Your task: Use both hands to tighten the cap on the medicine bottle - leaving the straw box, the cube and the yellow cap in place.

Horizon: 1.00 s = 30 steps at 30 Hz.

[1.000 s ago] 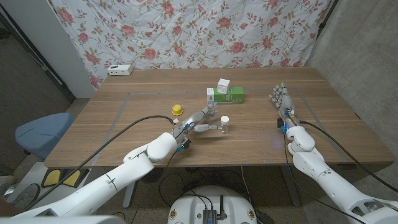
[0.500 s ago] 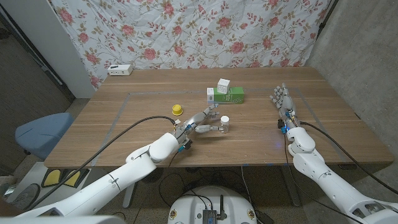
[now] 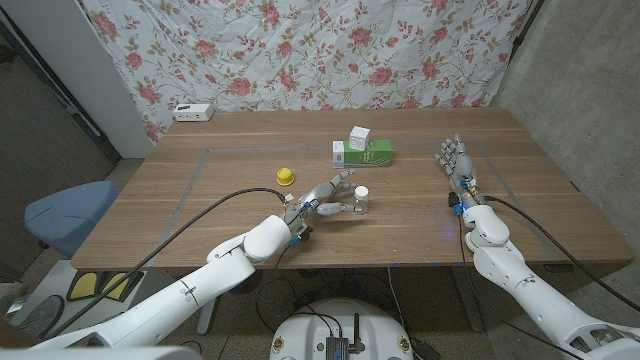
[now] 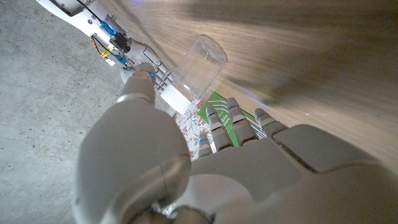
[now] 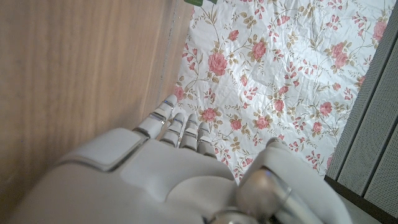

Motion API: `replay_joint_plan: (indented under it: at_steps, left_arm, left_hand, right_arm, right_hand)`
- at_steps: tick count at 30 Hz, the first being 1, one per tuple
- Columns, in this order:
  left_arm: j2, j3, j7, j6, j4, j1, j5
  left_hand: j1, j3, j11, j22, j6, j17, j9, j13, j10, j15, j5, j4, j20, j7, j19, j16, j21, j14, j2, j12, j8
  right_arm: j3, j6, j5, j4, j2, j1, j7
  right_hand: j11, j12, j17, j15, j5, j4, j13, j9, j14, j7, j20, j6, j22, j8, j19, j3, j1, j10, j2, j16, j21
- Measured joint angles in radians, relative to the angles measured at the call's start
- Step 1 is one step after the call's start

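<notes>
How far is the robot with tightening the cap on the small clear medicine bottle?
Early stage. Done: nothing visibly tightened. In hand: the left hand reaches with spread fingers beside the small clear medicine bottle with white cap, which stands upright on the wooden table; contact is unclear. Left: the right hand waits far off, holding nothing, so gripping and twisting are not yet done.

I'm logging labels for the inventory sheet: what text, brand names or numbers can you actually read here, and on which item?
Green and white straw box: printing on its face, too small to read in the head view; the left wrist view shows parts of words, "ble" and "aws".
White cube: green markings, not legible.
Medicine bottle: no readable label.
Yellow cap: no visible text.
White device at the table's far edge: nothing legible.
</notes>
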<state>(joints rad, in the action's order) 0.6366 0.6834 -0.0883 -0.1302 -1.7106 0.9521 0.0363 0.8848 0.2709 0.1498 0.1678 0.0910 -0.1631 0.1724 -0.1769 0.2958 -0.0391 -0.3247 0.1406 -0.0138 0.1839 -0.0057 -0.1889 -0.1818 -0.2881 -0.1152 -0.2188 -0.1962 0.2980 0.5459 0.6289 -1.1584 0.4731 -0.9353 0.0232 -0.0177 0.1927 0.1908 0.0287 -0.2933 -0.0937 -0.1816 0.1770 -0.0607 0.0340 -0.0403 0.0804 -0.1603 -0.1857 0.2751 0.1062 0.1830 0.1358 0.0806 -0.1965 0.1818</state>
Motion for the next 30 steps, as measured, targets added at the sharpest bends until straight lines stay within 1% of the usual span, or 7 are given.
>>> replay_joint_plan:
  at_steps: [6,12,15,19,24,27,30]
  left_arm:
    - [-0.005,0.005,-0.005,-0.001,0.005,-0.003,0.01]
    - [-0.01,0.009,-0.013,-0.002,0.009,-0.005,0.022]
    - [-0.015,0.013,-0.02,-0.002,0.017,-0.008,0.033]
    - [-0.021,0.017,-0.023,-0.002,0.026,-0.012,0.039]
    - [-0.027,0.021,-0.024,-0.002,0.039,-0.019,0.043]
    - [-0.03,0.023,-0.024,-0.002,0.045,-0.023,0.045]
    - [-0.033,0.026,-0.024,-0.002,0.053,-0.029,0.046]
  left_hand:
    - [0.004,-0.004,0.002,0.0,-0.015,0.0,0.0,0.0,0.016,-0.001,0.009,0.004,0.005,-0.004,0.005,0.0,0.0,-0.011,0.004,0.0,0.0]
    - [0.017,-0.007,0.005,0.0,-0.031,0.0,0.0,0.0,0.041,-0.002,0.009,0.001,0.02,-0.009,0.021,0.0,-0.007,-0.024,0.017,0.0,0.0]
    - [0.026,-0.007,0.004,0.0,-0.044,0.0,0.0,0.0,0.057,0.0,0.009,0.001,0.029,-0.01,0.029,0.0,-0.007,-0.032,0.016,0.0,0.0]
    - [0.034,-0.007,0.004,0.0,-0.054,0.0,0.0,0.0,0.064,-0.002,0.01,0.001,0.041,-0.008,0.041,0.0,-0.011,-0.041,0.024,0.0,0.0]
    - [0.039,-0.007,0.006,0.0,-0.064,0.0,0.0,0.0,0.077,-0.002,0.015,0.001,0.046,-0.018,0.047,0.0,-0.011,-0.052,0.029,0.0,0.0]
    - [0.043,-0.007,0.007,0.0,-0.07,0.0,0.0,0.0,0.086,-0.004,0.015,0.001,0.046,-0.013,0.047,0.004,-0.011,-0.058,0.032,0.0,0.0]
    - [0.05,-0.011,0.011,0.0,-0.077,0.0,0.0,0.0,0.096,-0.003,0.015,0.0,0.046,-0.02,0.047,0.004,-0.011,-0.061,0.031,0.0,0.0]
  right_arm:
    - [0.0,0.001,0.005,0.008,0.002,0.003,-0.016]
    - [0.0,0.002,0.009,0.019,0.002,0.01,-0.028]
    - [0.001,0.003,0.01,0.024,0.002,0.014,-0.032]
    - [0.001,0.005,0.012,0.032,-0.001,0.018,-0.037]
    - [0.001,0.011,0.014,0.041,-0.004,0.023,-0.04]
    - [0.001,0.013,0.014,0.044,-0.005,0.024,-0.041]
    - [0.001,0.017,0.015,0.046,-0.007,0.024,-0.041]
  right_hand:
    - [0.0,0.0,0.0,0.0,-0.005,0.0,0.0,0.0,0.0,0.0,0.0,0.0,0.0,0.0,0.0,0.0,0.0,0.0,0.0,0.0,0.0]
    - [0.0,0.0,0.0,0.0,-0.005,0.0,0.0,0.0,0.0,-0.004,0.0,0.004,0.0,0.0,0.0,0.0,0.0,0.0,0.0,0.0,0.0]
    - [0.0,0.0,0.0,0.0,-0.005,0.0,0.0,0.0,0.0,-0.006,0.0,0.006,0.0,0.0,0.0,0.0,0.0,0.0,0.0,0.0,0.0]
    - [0.004,0.0,0.003,0.0,-0.005,0.0,0.0,0.0,0.0,-0.006,0.0,0.006,0.0,0.0,0.0,0.0,0.0,0.004,0.0,0.0,0.0]
    - [0.005,0.0,0.003,0.0,-0.005,0.0,0.0,0.0,0.0,-0.006,0.0,0.005,0.0,0.0,0.0,0.0,0.0,0.005,0.0,0.0,0.0]
    - [0.005,0.0,0.003,0.0,-0.005,0.0,0.0,0.0,0.0,-0.005,0.0,0.005,0.0,0.0,0.0,0.0,0.0,0.006,0.0,0.0,0.0]
    - [0.005,0.0,0.003,0.0,-0.005,0.0,0.0,0.0,0.0,-0.005,0.0,0.005,0.0,0.0,0.0,0.0,0.0,0.005,0.0,0.0,0.0]
